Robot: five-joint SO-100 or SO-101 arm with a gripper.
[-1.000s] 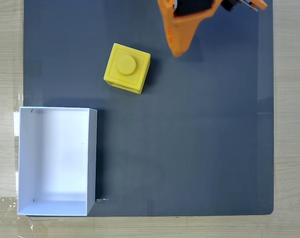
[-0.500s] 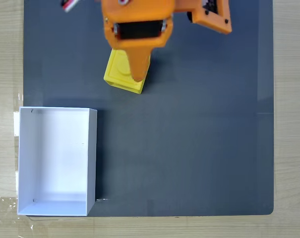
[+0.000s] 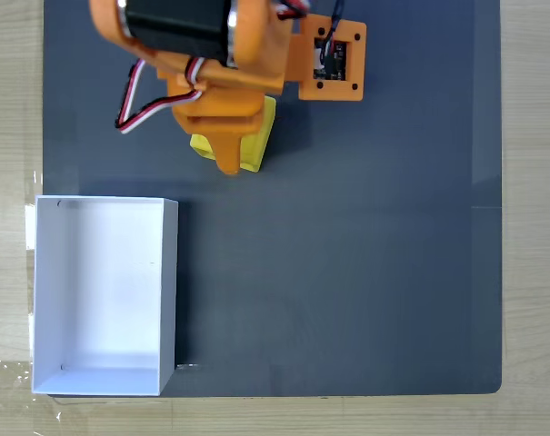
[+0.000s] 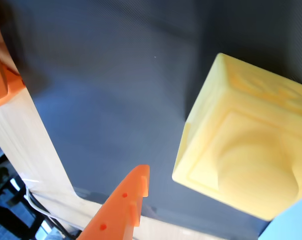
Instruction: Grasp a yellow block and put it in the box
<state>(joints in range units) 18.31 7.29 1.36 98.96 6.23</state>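
Block (image 3: 256, 136): near mat (image 3: 347, 272) top edge, under pincer (image 3: 227, 162). Pincer open, not gripping. Box (image 3: 168, 291): mat bottom-left corner.

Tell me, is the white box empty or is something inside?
Empty. In the fixed view the box shows only its bare white floor, and the yellow block sits outside it on the dark mat.

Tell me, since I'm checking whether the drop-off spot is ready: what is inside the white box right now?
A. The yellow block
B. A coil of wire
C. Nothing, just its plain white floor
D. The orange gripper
C: in the fixed view the box shows a bare white floor, while the yellow block sits on the dark mat above it, partly under the gripper.
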